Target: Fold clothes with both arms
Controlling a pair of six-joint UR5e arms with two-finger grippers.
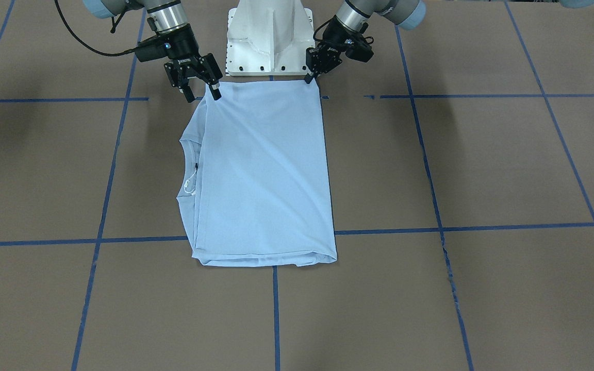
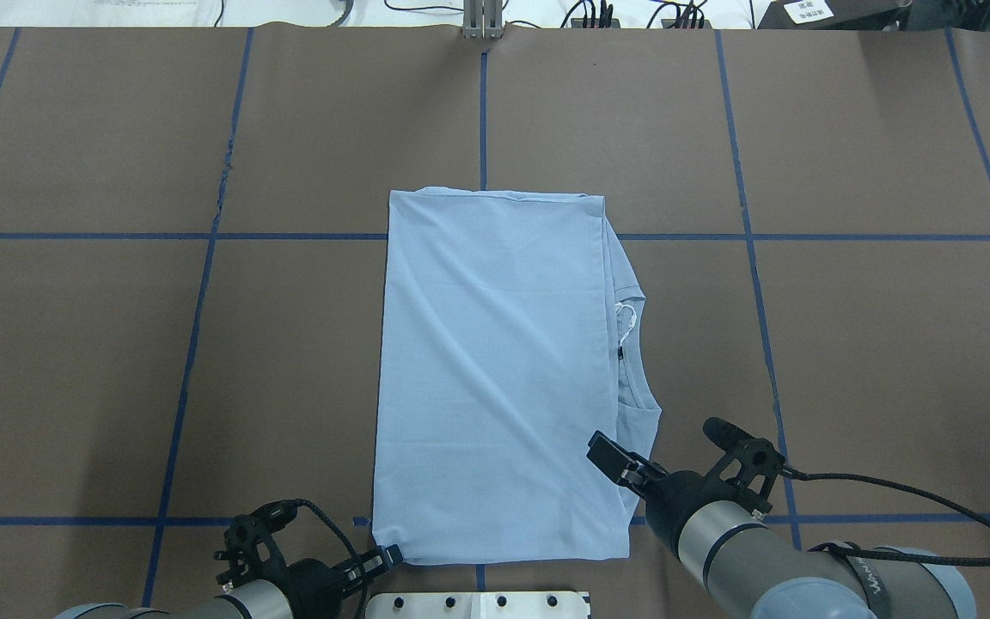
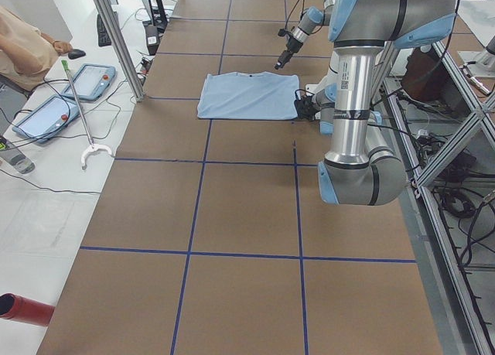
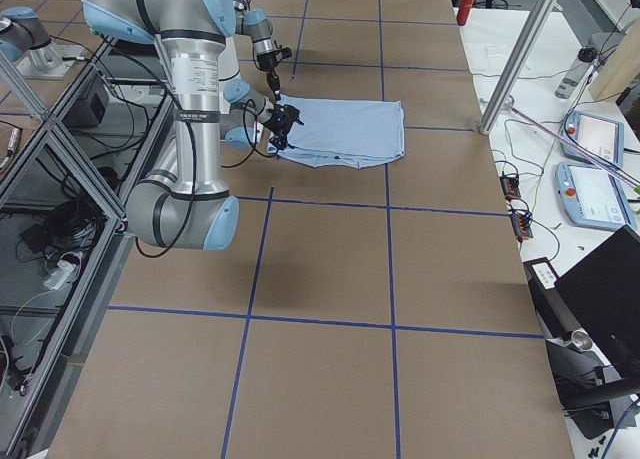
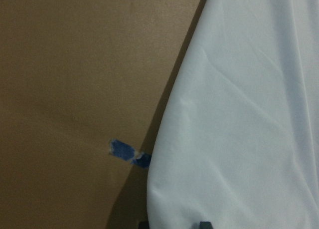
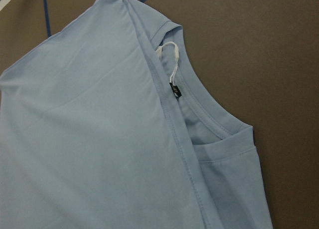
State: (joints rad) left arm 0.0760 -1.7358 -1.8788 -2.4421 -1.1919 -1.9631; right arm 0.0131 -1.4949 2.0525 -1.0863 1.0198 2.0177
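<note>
Brown table (image 1: 482, 165); folded T-shirt (image 1: 266, 175); neck tag (image 6: 174, 89) clear from right wrist.

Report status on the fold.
Right gripper open over shirt, collar side. Left gripper at other near corner, grip unclear. Shirt folded, flat. Nothing in the way.

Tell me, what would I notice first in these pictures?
A light blue T-shirt, folded into a tidy rectangle, lies in the middle of the brown table, its collar peeking out on the robot's right. Two robot arms reach to its edge nearest the robot: the left fingers sit at one corner, and the right fingers hang spread open at the other.
</note>
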